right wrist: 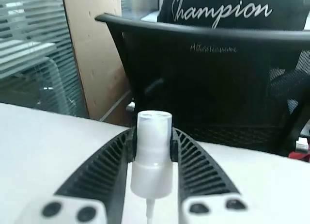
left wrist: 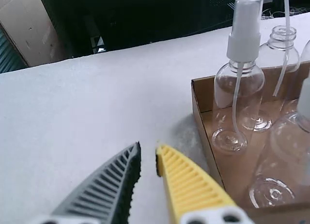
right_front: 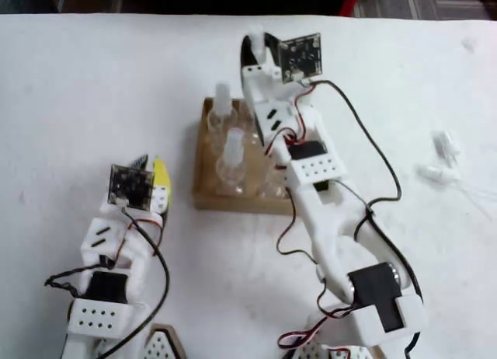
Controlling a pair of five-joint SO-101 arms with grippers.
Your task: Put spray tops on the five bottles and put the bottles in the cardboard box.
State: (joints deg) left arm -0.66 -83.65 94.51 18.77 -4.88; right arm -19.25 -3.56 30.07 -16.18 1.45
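The cardboard box (right_front: 203,196) lies mid-table with several clear bottles standing in it. One capped bottle (left wrist: 239,93) stands at the box's far left corner, and another (left wrist: 286,156) is closer to my left gripper. Behind them is an uncapped bottle (left wrist: 282,49), with a thin dip tube (left wrist: 286,20) hanging down at its neck. My right gripper (right wrist: 151,144) is shut on a white spray top (right wrist: 153,161), held high over the far side of the box (right_front: 256,44). Left of the box, my left gripper (left wrist: 148,153) is low over the table with its grey and yellow fingers nearly touching, holding nothing.
Two loose spray tops (right_front: 444,145) (right_front: 439,173) lie on the white table (right_front: 93,87) to the right. The right arm (right_front: 318,188) stretches over the box's right side. A black chair (right wrist: 218,78) stands beyond the table's far edge.
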